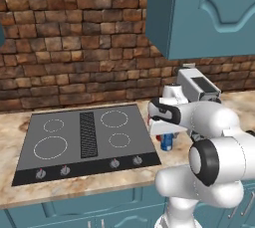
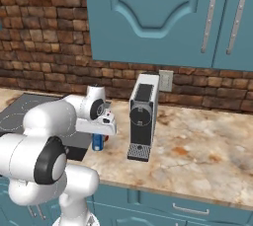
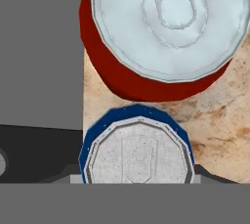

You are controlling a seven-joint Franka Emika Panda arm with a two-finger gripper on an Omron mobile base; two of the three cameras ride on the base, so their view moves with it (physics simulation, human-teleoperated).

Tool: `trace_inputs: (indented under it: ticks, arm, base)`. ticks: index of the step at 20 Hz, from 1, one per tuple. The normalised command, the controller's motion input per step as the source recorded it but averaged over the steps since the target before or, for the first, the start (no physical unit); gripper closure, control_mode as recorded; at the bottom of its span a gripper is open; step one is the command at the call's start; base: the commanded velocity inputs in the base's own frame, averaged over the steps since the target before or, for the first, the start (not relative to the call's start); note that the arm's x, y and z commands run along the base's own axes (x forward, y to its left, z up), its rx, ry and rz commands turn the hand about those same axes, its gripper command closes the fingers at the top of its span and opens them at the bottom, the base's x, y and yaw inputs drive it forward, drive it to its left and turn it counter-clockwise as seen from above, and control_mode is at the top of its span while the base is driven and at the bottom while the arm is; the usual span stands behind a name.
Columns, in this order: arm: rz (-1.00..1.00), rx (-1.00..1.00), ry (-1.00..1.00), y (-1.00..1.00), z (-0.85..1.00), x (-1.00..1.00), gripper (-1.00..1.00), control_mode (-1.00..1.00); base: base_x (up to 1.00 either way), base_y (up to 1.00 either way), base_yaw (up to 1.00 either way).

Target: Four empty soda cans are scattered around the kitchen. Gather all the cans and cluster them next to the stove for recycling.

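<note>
- Placing cans right of the stove [image 1: 89, 137], near the middle of the left base view.
- Blue can [image 3: 137, 148] stands on the counter [image 2: 197, 146] beside the red can [image 3: 161, 32].
- Gripper [image 3: 137, 176] is narrow around the blue can; release fully, then lift straight to avoid tipping.

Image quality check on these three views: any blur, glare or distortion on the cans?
Left base view: sharp, flat light, no glare on the stove; blue can's top hidden by the arm. Right base view: the same, soft shadow under the coffee machine. Hand view: close-up stretches the red can wide; blue can cut by the bottom band.
</note>
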Motion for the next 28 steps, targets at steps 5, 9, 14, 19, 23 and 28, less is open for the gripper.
trace_inputs:
  ticks: [5, 9, 14, 19, 23, 28]
  arm:
    - [0.00, 0.00, 0.00, 0.00, 0.00, 0.00, -1.00, -1.00]
    - [0.00, 0.00, 0.00, 0.00, 0.00, 0.00, -1.00, -1.00]
    - [0.00, 0.00, -0.05, 0.00, 0.08, 0.02, -1.00, -1.00]
    - [0.00, 0.00, -0.13, -0.04, 0.24, 0.00, -1.00, -1.00]
    - [0.00, 0.00, -0.08, 0.00, 0.40, 0.02, -1.00, -1.00]
    - [0.00, 0.00, -0.08, 0.00, 0.33, 0.00, -1.00, -1.00]
  base:
    - [0.00, 0.00, 0.00]
    - [0.00, 0.00, 0.00]
    - [0.00, 0.00, 0.00]
    - [0.00, 0.00, 0.00]
    - [0.00, 0.00, 0.00]
    - [0.00, 0.00, 0.00]
